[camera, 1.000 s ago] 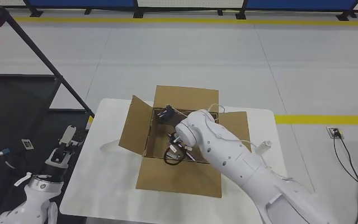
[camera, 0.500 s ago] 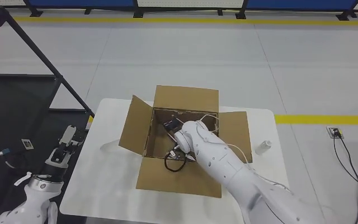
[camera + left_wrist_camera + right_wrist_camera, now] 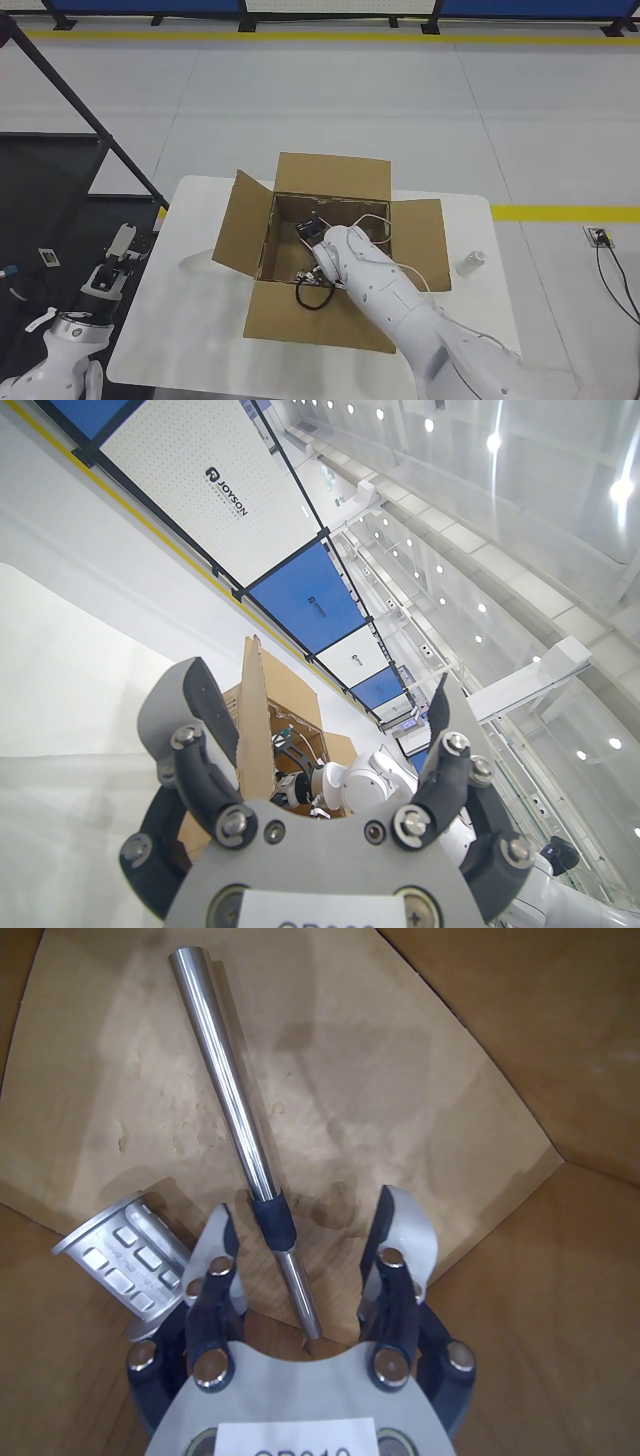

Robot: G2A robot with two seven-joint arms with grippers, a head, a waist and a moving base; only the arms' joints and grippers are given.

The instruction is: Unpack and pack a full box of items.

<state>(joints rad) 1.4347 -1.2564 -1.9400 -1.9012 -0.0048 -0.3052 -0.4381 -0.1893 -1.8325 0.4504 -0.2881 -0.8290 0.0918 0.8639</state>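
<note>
Fingers (image 3: 405, 1223) of the right gripper (image 3: 306, 1205) stand spread wide, gripping nothing. A steel tube (image 3: 225, 1078) with a black band lies flat between them on the floor of the cardboard box (image 3: 380, 1078), touching neither finger. Just beside one finger, a metal drum (image 3: 125, 1258) with embossed slots lies on its side against the box wall. From above, the right arm (image 3: 400, 290) dips into the open box, its black cable (image 3: 308, 295) looped out over the box's front edge. A small bottle (image 3: 470, 262) lies on the table (image 3: 200, 330), beside the box's right flap. Well apart, off the table's left edge, the left gripper (image 3: 320, 685) hangs with its fingers spread and empty.
</note>
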